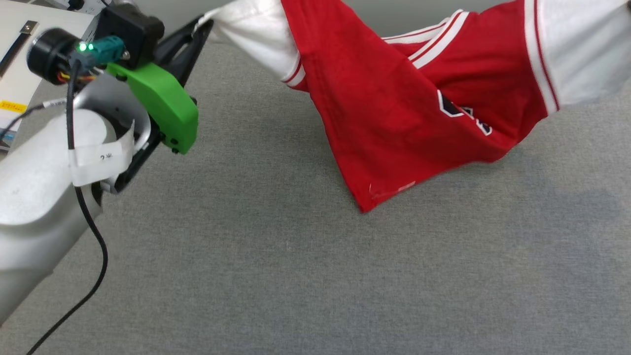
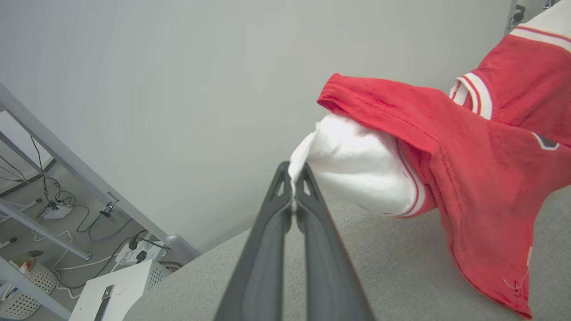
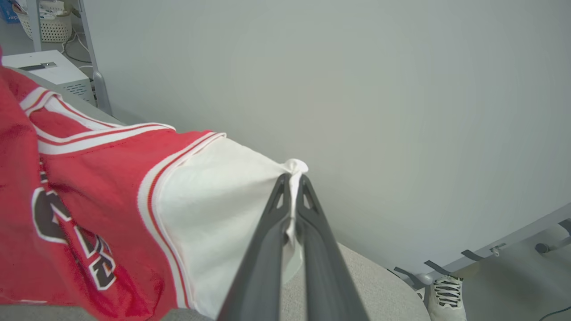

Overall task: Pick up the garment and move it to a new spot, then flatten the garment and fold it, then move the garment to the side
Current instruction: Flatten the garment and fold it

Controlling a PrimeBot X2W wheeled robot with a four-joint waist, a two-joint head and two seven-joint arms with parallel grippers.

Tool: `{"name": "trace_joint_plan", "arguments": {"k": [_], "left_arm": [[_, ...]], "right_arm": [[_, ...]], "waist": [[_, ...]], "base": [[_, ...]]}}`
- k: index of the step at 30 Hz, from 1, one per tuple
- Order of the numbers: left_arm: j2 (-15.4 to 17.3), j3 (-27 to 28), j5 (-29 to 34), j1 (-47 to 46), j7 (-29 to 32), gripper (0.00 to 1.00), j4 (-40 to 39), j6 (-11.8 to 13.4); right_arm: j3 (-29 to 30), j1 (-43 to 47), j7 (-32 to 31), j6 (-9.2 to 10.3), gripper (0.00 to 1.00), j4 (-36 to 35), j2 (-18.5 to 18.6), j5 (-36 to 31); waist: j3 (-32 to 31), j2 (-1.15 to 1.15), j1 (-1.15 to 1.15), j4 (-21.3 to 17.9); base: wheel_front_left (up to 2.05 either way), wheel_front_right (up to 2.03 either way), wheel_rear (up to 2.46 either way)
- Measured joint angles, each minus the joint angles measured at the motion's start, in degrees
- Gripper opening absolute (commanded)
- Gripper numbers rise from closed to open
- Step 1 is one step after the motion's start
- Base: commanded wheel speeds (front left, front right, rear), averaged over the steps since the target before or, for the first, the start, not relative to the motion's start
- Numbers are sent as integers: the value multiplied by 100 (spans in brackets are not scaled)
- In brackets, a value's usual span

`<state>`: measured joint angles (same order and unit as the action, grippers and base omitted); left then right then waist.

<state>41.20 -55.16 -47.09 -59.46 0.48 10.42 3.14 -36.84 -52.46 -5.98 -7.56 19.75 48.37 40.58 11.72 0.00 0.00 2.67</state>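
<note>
A grey woven cloth surface [image 1: 296, 271] spreads under everything. In the left wrist view, at 8 o'clock past its rounded edge, a white metal box [image 2: 120, 285], a power strip [image 2: 138, 254] with loose cables and a white lattice basket [image 2: 26, 290] sit on the floor below a plain pale wall [image 2: 178, 89]. In the right wrist view a white laced shoe [image 3: 446, 294] shows at 4 o'clock.

In the head view a glossy green bracket [image 1: 162, 98] and a black cable [image 1: 93, 266] ride the pale left forearm at 9 o'clock.

The garment [image 1: 394, 123] hangs between 12 and 2 o'clock, soft red knit with white sleeves, striped trim and black-and-white lettering. Its lowest corner sags to a point near the cloth; whether it touches I cannot tell.

The left gripper [image 2: 293, 187] is pinched tight on one white sleeve's edge, and the right gripper [image 3: 292, 187] is likewise clamped on the other sleeve.
</note>
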Motion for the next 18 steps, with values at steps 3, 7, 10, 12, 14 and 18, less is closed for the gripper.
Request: {"name": "trace_joint_plan", "arguments": {"k": [3, 7, 10, 12, 14, 18], "left_arm": [[1, 110, 187, -320, -53, 0, -25, 25], [-52, 214, 290, -762, -102, 0, 57, 27], [-231, 275, 328, -1140, -127, 0, 254, -42], [-357, 296, 349, -1382, -147, 0, 407, -101], [-481, 333, 401, -1662, -147, 0, 587, -177], [-736, 474, 493, -2359, -243, 0, 1058, -363]], "right_arm": [[300, -374, 137, 0, 0, 22, -16, -165], [566, -871, 207, 0, 0, 103, -148, -465], [708, -1271, 202, 0, 0, 233, -332, -727], [756, -1512, 163, 0, 0, 334, -437, -847], [797, -1786, 129, 0, 0, 455, -559, -1001], [834, -2459, 76, 0, 0, 728, -755, -1243]], "waist": [[-11, 0, 0, -56], [93, 0, 0, -89], [236, 0, 0, -110], [343, 0, 0, -122], [469, 0, 0, -134], [780, 0, 0, -167]], "base": [[0, 0, 0], [0, 0, 0], [0, 0, 0], [0, 0, 0], [0, 0, 0], [0, 0, 0]]}}
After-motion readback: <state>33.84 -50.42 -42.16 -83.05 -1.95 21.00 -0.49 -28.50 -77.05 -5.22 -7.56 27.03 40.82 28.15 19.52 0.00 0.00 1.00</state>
